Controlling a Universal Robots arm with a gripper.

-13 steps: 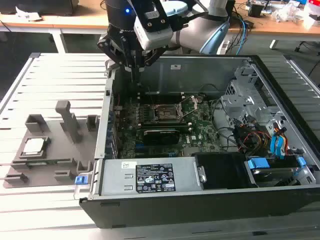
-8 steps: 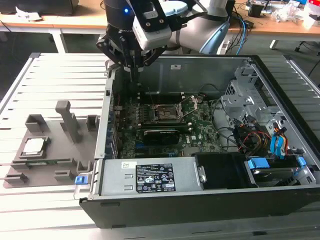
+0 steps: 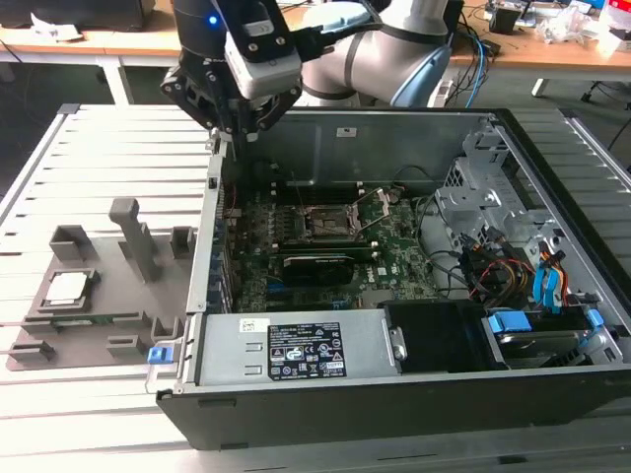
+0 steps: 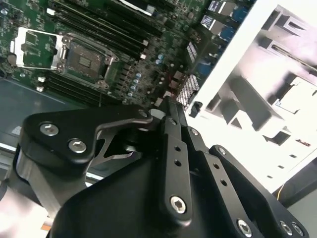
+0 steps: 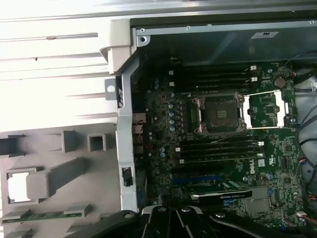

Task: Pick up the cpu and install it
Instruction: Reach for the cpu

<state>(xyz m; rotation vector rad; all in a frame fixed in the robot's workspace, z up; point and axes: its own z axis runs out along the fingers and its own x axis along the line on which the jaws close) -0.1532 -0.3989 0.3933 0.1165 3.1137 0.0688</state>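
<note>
The gripper [image 3: 237,130] hangs over the far corner of the open computer case [image 3: 414,404], above the case wall on the exterior view's left, its fingers [image 4: 173,144] pressed together. The cpu [image 3: 65,287] lies flat in a grey holder [image 3: 108,296] outside that same wall, well apart from the gripper. Inside the case, the socket [image 3: 330,223] has its metal frame swung open.

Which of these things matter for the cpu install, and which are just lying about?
Job: cpu on the grey fixture; open socket on the motherboard; gripper, shut and empty, near the case wall.
Lying about: memory stick on the fixture; graphics card; power supply; blue drive cables.
</note>
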